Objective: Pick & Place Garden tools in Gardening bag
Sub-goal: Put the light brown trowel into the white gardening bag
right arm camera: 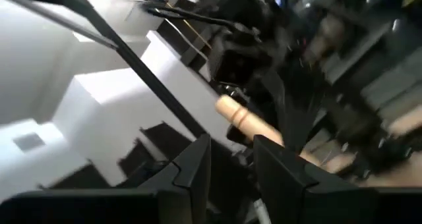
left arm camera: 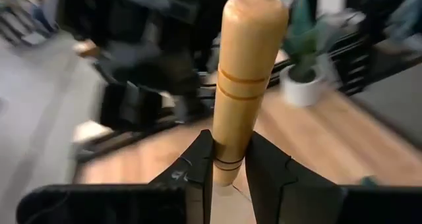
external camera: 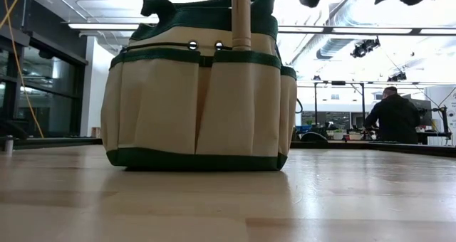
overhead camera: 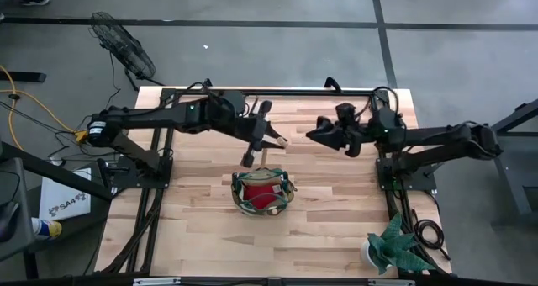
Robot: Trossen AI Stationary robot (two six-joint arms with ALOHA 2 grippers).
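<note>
My left gripper is over the table's middle, just beyond the far side of the gardening bag, and is shut on a wooden-handled tool. Only the tool's handle shows; its metal part is hidden. The beige bag with green trim stands on its flat bottom and holds a red item. My right gripper hangs open and empty to the right of the left one, above the table. My left gripper pinches the wooden handle between its two fingers, at the grooved part far from the handle's rounded free end. The handle runs on past the fingertips. It is held free end up, clear of the table.
A white pot with a green spiky plant stands at the table's near right corner. Bare wood lies around the bag. A person sits in the room beyond the table.
</note>
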